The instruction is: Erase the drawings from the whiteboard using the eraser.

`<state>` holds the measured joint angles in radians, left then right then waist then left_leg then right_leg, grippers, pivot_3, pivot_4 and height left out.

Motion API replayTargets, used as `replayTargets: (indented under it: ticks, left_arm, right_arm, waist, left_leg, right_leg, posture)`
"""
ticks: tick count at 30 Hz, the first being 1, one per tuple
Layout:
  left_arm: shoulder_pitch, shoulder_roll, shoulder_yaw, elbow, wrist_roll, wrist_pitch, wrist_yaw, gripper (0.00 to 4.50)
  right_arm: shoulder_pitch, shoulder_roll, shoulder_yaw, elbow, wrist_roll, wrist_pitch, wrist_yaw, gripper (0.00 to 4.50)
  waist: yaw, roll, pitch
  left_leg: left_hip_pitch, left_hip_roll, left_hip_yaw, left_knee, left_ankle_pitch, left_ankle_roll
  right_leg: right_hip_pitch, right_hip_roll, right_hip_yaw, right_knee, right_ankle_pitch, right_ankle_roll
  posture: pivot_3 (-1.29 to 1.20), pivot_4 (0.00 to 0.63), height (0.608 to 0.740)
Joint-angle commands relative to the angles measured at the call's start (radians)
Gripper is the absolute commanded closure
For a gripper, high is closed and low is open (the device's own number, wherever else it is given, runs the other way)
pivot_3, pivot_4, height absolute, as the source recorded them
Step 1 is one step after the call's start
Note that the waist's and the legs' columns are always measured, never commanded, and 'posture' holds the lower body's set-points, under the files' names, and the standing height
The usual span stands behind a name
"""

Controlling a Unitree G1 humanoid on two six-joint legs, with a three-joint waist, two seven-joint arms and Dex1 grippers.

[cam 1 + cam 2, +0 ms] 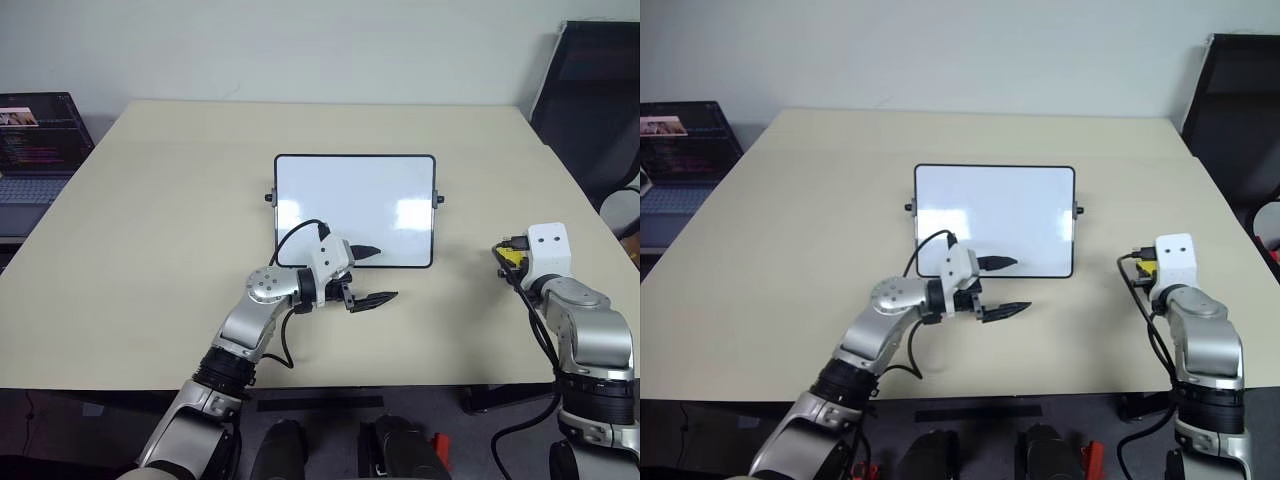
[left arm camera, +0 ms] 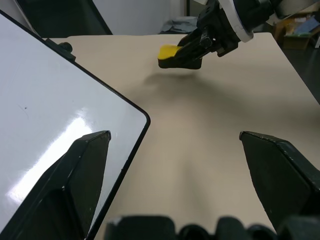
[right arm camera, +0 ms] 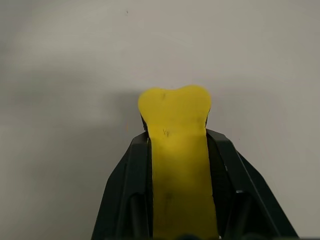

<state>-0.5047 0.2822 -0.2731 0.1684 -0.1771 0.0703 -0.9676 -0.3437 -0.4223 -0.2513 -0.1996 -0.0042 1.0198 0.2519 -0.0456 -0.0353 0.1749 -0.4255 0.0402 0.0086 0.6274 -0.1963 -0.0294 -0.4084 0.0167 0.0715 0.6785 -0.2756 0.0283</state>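
whiteboard (image 1: 355,205) bears no legible writing

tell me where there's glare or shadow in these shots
Left eye view: two bright glare patches on the whiteboard. Left wrist view: a glare streak on the board, and a soft shadow on the table under the eraser. Right wrist view: dim shadow around the eraser.

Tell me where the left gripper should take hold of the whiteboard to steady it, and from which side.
Probably the near right corner of the whiteboard, coming in from the near edge. The board is propped up with a thin black frame, and the open left gripper already straddles that corner, one finger over the board.
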Motion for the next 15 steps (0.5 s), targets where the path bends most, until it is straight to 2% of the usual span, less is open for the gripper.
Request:
replayTargets:
  ticks: [1,15]
  left_arm:
    - [-0.003,0.002,-0.001,-0.025,-0.002,-0.019,-0.014,0.00]
    - [-0.001,-0.003,-0.005,-0.030,-0.002,-0.020,-0.036,0.00]
  right_arm:
    - [-0.016,-0.015,-0.005,-0.018,0.020,0.005,0.000,3.42]
    - [-0.025,-0.017,-0.005,0.000,0.041,0.027,-0.024,3.42]
  waist:
    - [0.000,0.000,0.000]
    - [0.000,0.000,0.000]
  left_leg:
    - [0.000,0.000,0.000,0.000,0.000,0.000]
    - [0.000,0.000,0.000,0.000,0.000,0.000]
  right_leg:
    - [0.000,0.000,0.000,0.000,0.000,0.000]
    - [0.000,0.000,0.000,0.000,0.000,0.000]
  posture:
    - [0.00,0.150,0.740]
    - [0.00,0.150,0.740]
